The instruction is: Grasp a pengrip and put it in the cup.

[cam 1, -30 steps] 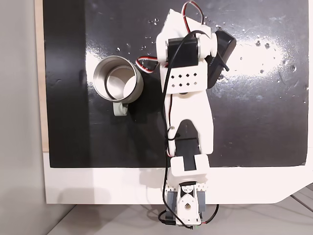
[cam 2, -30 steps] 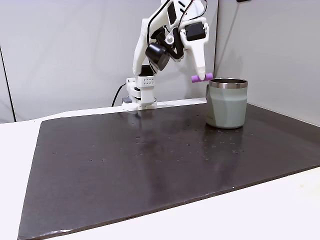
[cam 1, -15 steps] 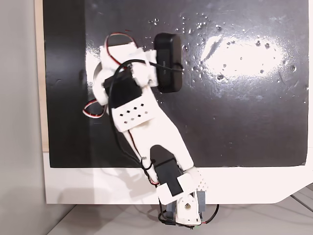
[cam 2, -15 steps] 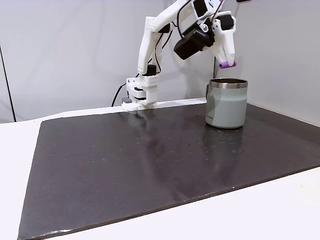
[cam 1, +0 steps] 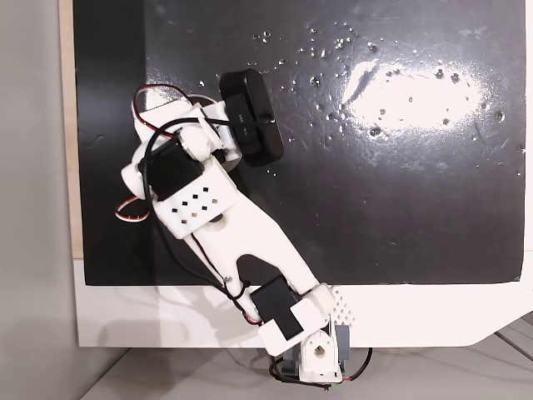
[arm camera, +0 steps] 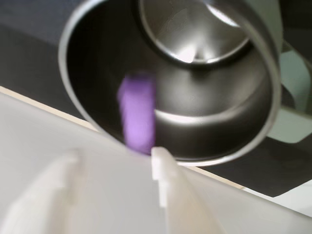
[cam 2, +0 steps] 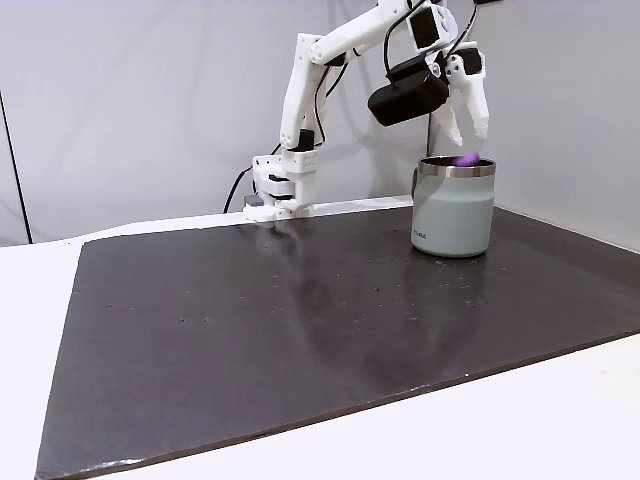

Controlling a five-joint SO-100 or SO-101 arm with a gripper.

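The pale grey-green metal cup (cam 2: 453, 210) stands upright at the back right of the dark mat. My gripper (cam 2: 465, 128) hangs just above its mouth, fingers spread and open. The purple pengrip (cam 2: 466, 160) shows as a blur in the cup's mouth, free of the fingers. In the wrist view the pengrip (arm camera: 137, 119) is a blurred purple patch in front of the cup's shiny inside wall (arm camera: 214, 107), just beyond my open gripper (arm camera: 114, 161). The cup's handle (arm camera: 297, 97) points right there. In the top-down fixed view my arm (cam 1: 191, 196) covers the cup.
The black mat (cam 2: 250, 330) lies on a white table (cam 2: 560, 420). The arm's base (cam 2: 280, 190) stands at the mat's back edge. A grey wall rises close behind the cup.
The arm swung further over the cup. The gripper, shut on the pengrip before, has opened, and the pengrip has left the fingers and dropped into the cup's mouth.
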